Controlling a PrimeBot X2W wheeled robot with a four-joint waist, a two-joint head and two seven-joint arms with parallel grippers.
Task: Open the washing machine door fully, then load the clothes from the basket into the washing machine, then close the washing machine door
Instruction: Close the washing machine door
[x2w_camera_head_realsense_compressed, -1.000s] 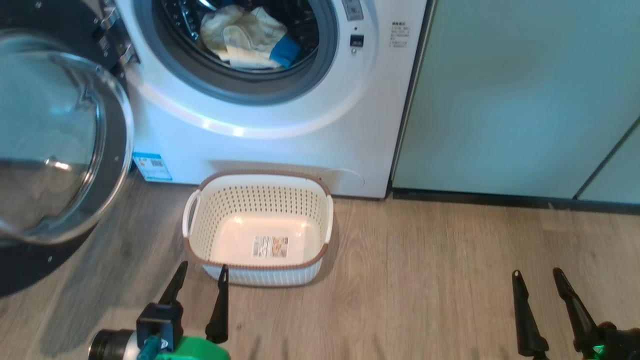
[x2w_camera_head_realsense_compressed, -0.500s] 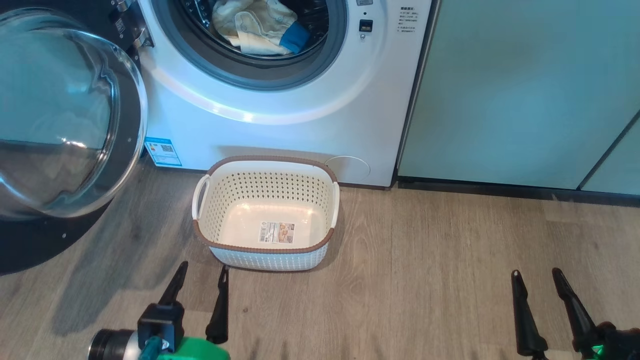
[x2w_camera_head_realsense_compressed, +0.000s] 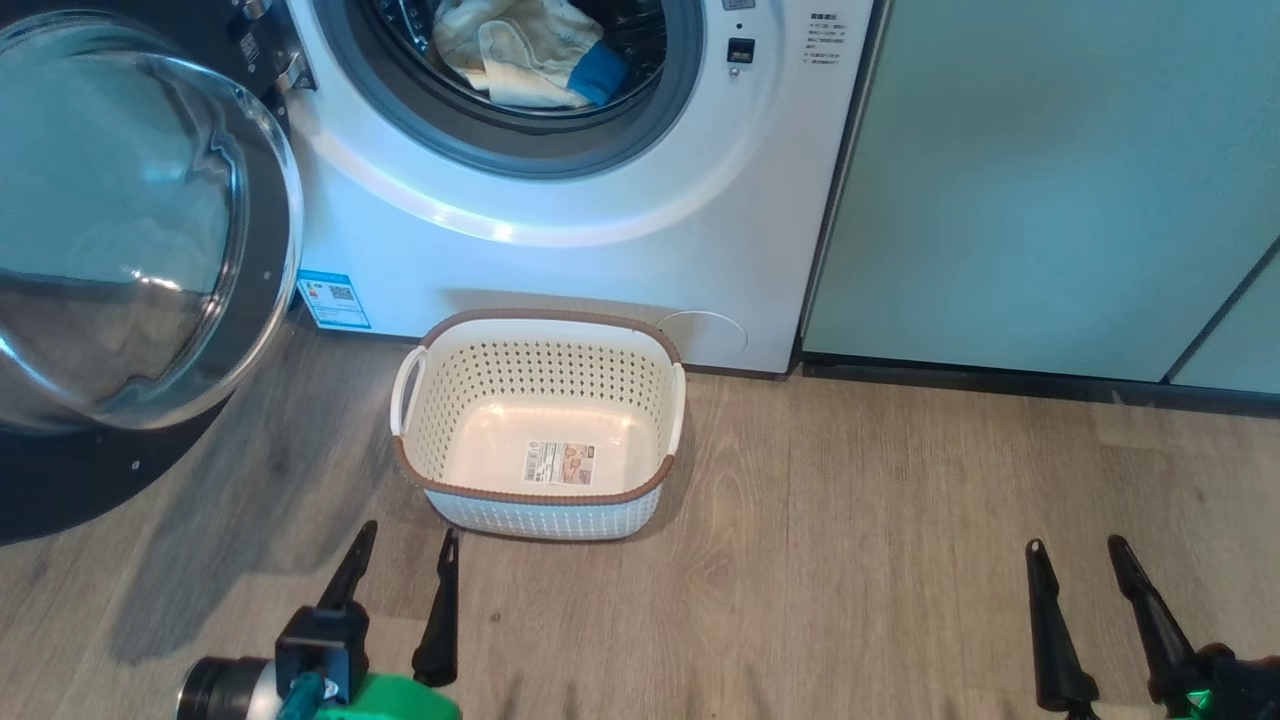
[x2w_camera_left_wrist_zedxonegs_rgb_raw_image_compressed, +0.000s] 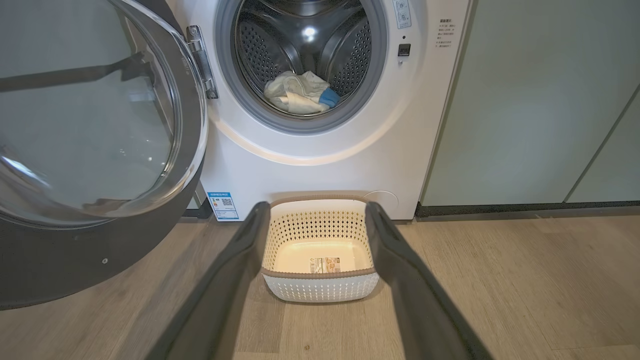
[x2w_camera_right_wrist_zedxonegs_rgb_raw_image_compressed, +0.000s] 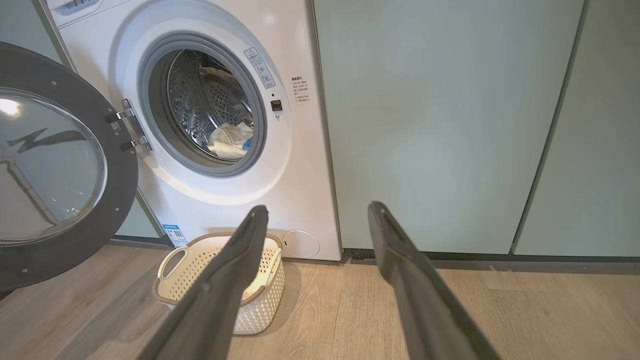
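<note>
Clothes first: the clothes (x2w_camera_head_realsense_compressed: 530, 60) lie at the top centre of the head view, a pale yellow heap with a blue edge on its right. They sit low in the steel drum (x2w_camera_left_wrist_zedxonegs_rgb_raw_image_compressed: 350, 55), just behind the grey gasket (x2w_camera_head_realsense_compressed: 520, 150). Around them is the washing machine (x2w_camera_head_realsense_compressed: 600, 260), its white front across the upper middle, a blue sticker (x2w_camera_head_realsense_compressed: 333, 298) at its lower left and a round flap (x2w_camera_head_realsense_compressed: 703, 332) at its lower right. The washing machine door (x2w_camera_head_realsense_compressed: 130, 230) hangs swung wide on its hinge at the left of the frame, its glass bowl bulging toward the camera inside the black rim.

Centre frame, the basket (x2w_camera_head_realsense_compressed: 540, 515) stands upright on the wood floor (x2w_camera_head_realsense_compressed: 850, 560), just in front of the washer, with its label sticker (x2w_camera_head_realsense_compressed: 558, 463) plain on the bottom.

Lower left is the left gripper (x2w_camera_head_realsense_compressed: 409, 530), fingers spread apart and holding nothing, tips just short of the basket's near wall. Lower right is the right gripper (x2w_camera_head_realsense_compressed: 1074, 543), fingers apart too with nothing between them, well apart from the basket. Pale green cabinets (x2w_camera_head_realsense_compressed: 1050, 180) fill the upper right.
</note>
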